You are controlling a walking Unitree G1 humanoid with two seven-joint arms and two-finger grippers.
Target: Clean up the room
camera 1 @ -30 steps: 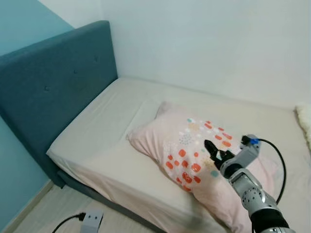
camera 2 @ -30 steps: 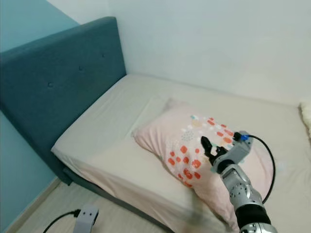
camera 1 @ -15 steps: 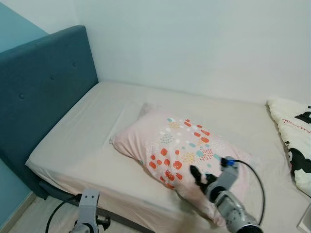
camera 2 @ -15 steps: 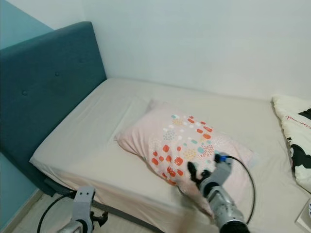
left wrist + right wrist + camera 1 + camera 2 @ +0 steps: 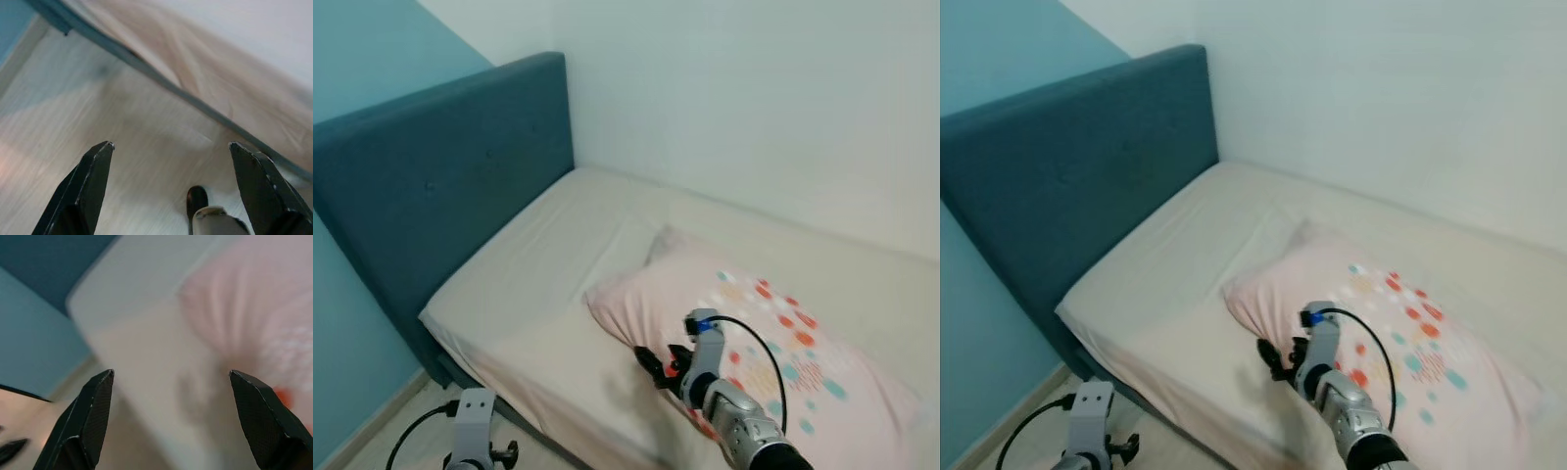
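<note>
Right gripper (image 5: 658, 368) now off the patterned pillow (image 5: 759, 338), fingers spread, empty; left gripper (image 5: 166, 191) spread well above floor; pillow looks released

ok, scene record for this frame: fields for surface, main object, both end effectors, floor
surface: bed with beige sheet, teal headboard on the robot's left
main object: pink pillow with orange and teal dots, lying flat on the bed
right end effector: open, at the pillow's near edge, holding nothing
left end effector: open, beside the bed, over the floor
floor: pale wood
</note>
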